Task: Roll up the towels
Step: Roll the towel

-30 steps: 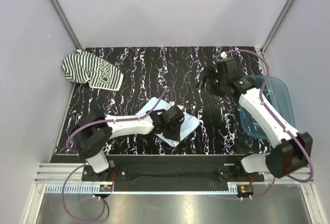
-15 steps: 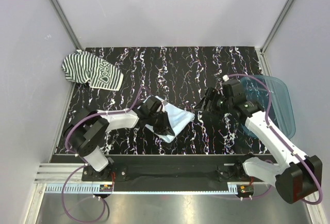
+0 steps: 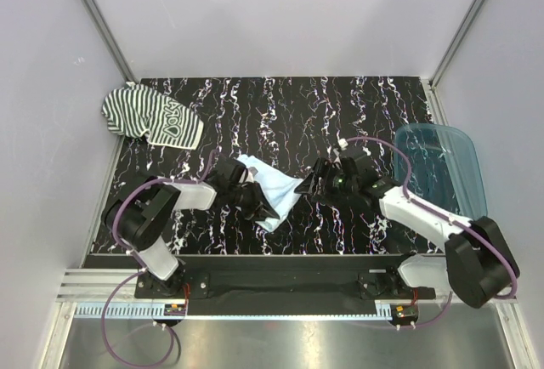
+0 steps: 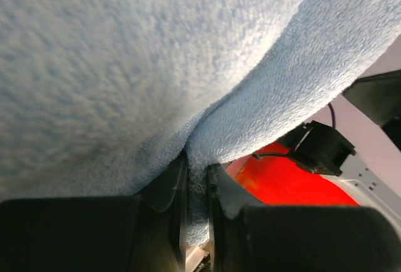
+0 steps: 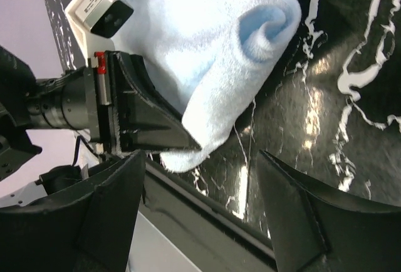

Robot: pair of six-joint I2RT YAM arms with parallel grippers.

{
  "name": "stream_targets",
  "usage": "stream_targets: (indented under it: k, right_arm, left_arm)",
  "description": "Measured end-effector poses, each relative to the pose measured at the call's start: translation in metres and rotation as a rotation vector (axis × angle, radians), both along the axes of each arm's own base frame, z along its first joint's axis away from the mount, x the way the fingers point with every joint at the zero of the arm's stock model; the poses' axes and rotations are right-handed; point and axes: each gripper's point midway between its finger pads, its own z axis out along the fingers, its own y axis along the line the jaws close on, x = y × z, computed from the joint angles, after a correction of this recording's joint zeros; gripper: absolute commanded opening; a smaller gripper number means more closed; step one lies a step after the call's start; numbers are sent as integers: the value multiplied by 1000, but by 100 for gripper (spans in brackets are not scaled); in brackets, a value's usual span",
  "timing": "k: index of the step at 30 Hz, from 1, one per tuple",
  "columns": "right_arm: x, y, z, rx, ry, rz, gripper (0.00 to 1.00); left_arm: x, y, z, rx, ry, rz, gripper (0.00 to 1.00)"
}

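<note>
Pale blue towel a little toward 6 o'clock from the middle of the desk, one end curled over. Left gripper nearly closed, pinching a fold of that towel at its 7 o'clock side. Right gripper wide, holding nothing, just at the towel's 3 o'clock side. Striped towel bunched up at 10 o'clock. Blue tray at 3 o'clock.
</note>
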Motion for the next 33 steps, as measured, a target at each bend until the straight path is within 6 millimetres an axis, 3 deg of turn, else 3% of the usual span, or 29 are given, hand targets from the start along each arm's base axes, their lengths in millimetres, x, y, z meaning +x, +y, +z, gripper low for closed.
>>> stream_targets:
  k: [7, 19, 30, 33]
  right_arm:
    - [14, 22, -40, 7, 12, 17, 75]
    - [27, 43, -76, 65, -3, 17, 61]
    - [38, 60, -85, 134, -40, 24, 24]
    - [39, 62, -84, 135, -39, 24, 17]
  left_arm:
    - [4, 3, -1, -64, 68, 34, 0]
    - [13, 12, -1, -122, 119, 78, 0]
    - [18, 12, 0, -165, 103, 82, 1]
    - [19, 13, 0, -168, 99, 82, 15]
